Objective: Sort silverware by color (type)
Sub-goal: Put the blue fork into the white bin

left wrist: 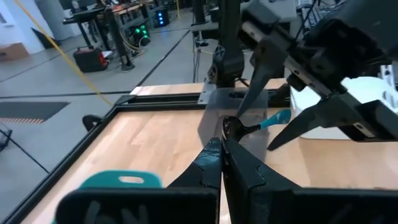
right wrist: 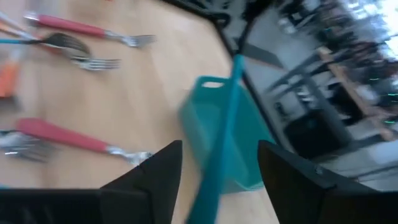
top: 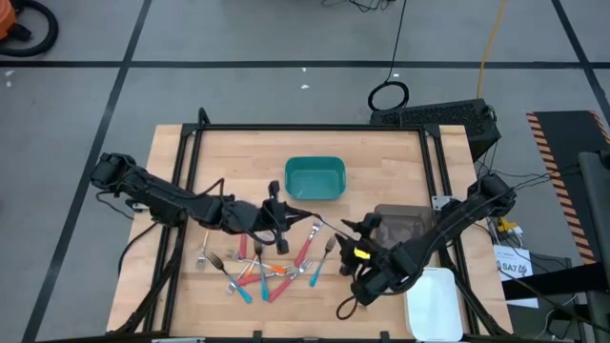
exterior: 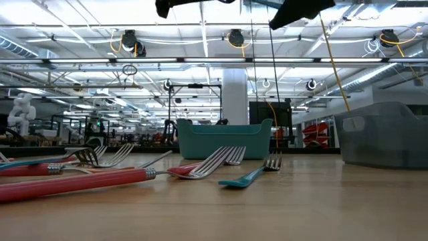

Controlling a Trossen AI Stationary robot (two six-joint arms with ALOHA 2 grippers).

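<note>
A teal-handled piece of silverware (left wrist: pixel 277 117) hangs in the air above the table's middle, between my two grippers. My left gripper (left wrist: pixel 222 144), reaching in from the table's left, is shut on its metal end. My right gripper (right wrist: pixel 221 149), coming from the right, is open, with one finger on either side of the teal handle (right wrist: pixel 222 134) and a gap on both sides. The rest of the silverware (top: pixel 262 267), with red, orange and teal handles, lies in a loose pile on the table's near left. My left gripper pinches the piece's metal end (left wrist: pixel 231 129) between its two fingertips. The fingers come nearly level from the table's left, in line with the piece. The piece sticks out past them, clear of the table, its teal handle toward my right gripper.
A teal bin (top: pixel 315 178) stands at the far middle of the table. A grey bin (top: pixel 405 224) sits at the right under my right arm, and a white tray (top: pixel 436 303) is at the near right. Black frame rails (top: pixel 315 128) run along the table's sides.
</note>
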